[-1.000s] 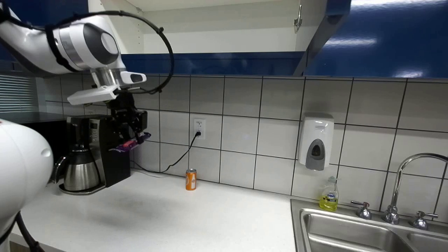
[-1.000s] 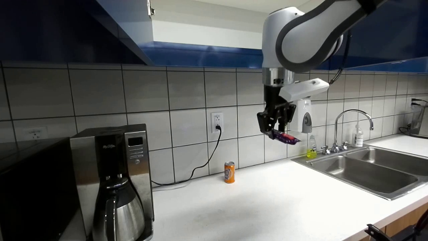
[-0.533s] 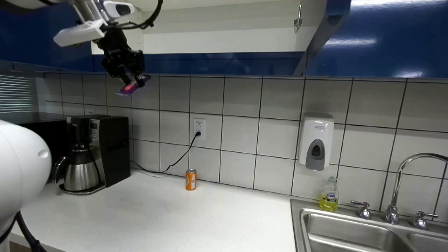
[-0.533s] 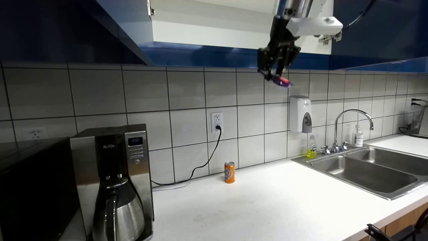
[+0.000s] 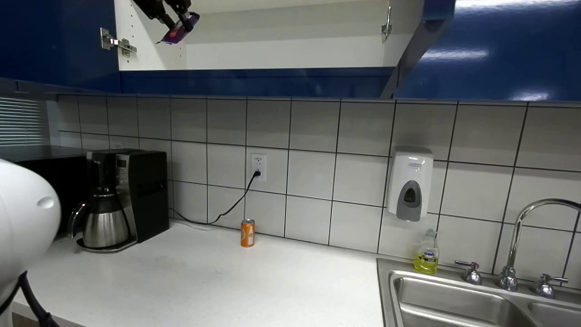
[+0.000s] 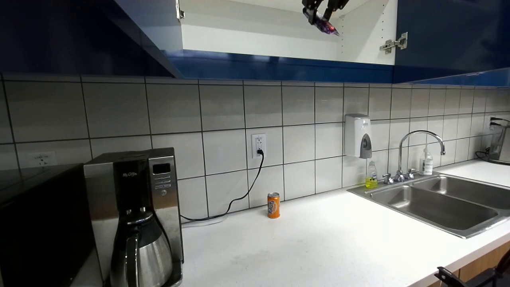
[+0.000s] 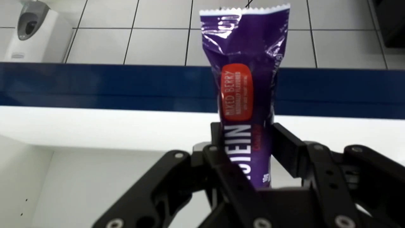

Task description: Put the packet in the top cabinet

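The packet is a purple wrapper with a red label. My gripper is shut on it nearer one end, a finger pressed to each long edge. Its lower end is partly hidden behind the gripper. In both exterior views the packet is tilted, held at the height of the cabinet opening, above the blue bottom edge. The gripper is mostly cut off by the top of both views. The top cabinet is open, with a white interior; it also shows in an exterior view and its blue edge in the wrist view.
Open blue doors flank the cabinet, with metal hinges at the opening's sides. Below are an orange can, a coffee maker, a soap dispenser, a soap bottle and a sink.
My gripper has risen with the packet from in front of the tiled wall to the level of the cabinet opening. Most of the arm has left the exterior views at the top. The packet stays held.
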You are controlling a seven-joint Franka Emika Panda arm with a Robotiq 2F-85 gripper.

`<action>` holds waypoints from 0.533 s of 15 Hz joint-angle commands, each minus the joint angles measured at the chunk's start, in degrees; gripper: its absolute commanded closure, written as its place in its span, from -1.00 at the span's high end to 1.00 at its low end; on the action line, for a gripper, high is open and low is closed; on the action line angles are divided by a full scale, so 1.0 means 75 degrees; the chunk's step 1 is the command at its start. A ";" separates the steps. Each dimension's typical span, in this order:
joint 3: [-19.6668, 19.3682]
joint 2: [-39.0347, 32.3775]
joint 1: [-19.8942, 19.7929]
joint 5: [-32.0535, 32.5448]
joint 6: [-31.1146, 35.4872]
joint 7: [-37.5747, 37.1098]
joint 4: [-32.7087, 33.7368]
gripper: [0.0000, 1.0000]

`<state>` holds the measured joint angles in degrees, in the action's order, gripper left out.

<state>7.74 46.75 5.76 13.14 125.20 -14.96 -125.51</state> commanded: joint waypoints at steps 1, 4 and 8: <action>0.0181 -0.0974 -0.0485 -0.0213 -0.0251 0.0182 0.1403 -0.66; 0.0249 -0.1701 -0.0687 -0.0167 -0.0436 0.0072 0.2333 -0.66; 0.0356 -0.2688 -0.0814 -0.0087 -0.1043 -0.0037 0.3510 -0.66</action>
<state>8.67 32.89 1.72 13.09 122.52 -14.97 -107.92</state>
